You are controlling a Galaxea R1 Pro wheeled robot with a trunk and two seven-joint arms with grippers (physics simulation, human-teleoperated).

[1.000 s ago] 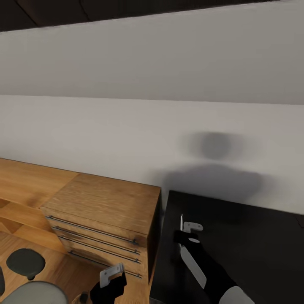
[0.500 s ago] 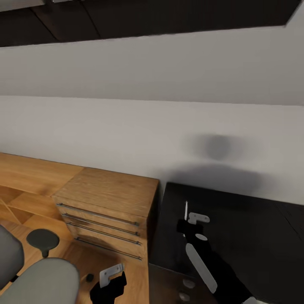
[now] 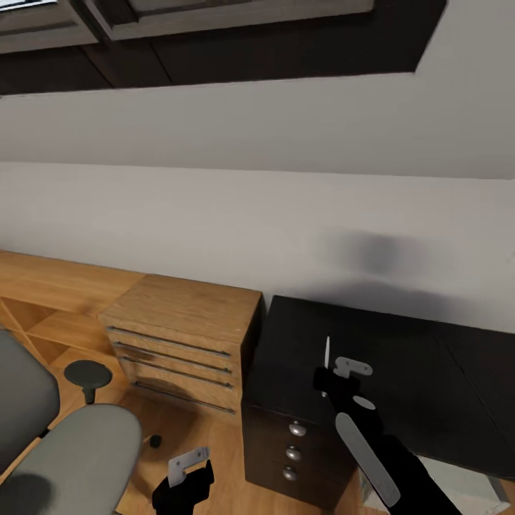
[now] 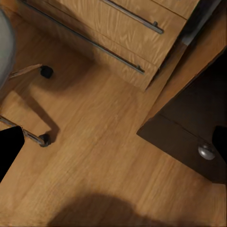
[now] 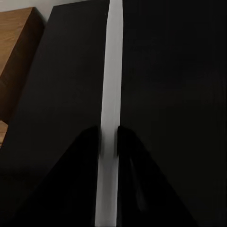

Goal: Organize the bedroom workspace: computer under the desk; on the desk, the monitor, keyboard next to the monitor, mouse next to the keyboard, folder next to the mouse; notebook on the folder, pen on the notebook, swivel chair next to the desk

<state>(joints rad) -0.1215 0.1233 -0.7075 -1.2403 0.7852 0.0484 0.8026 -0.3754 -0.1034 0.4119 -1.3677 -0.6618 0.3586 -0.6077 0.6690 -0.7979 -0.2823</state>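
since a second ago your head camera has swung: the grey padded swivel chair (image 3: 68, 458) now takes up far more of the lower left, the dark recessed window frame (image 3: 236, 36) has come in along the top, and the front of the black desk (image 3: 400, 357) with its three round silver knobs (image 3: 290, 450) has come into sight.

your right gripper (image 3: 330, 378) is clamped on the thin white pen (image 5: 111, 94), seen between the dark fingers (image 5: 85, 156) above the black desk top.

your left gripper (image 3: 187, 472) hangs low over the oak plank floor (image 4: 104, 156); i cannot tell whether its jaws stand apart or together.

the light oak drawer chest with long steel handles (image 3: 182, 343) stands just beside the desk's left side. the chair's castors (image 4: 45, 139) rest on the floor near that chest, and the chair sits well apart from the desk.
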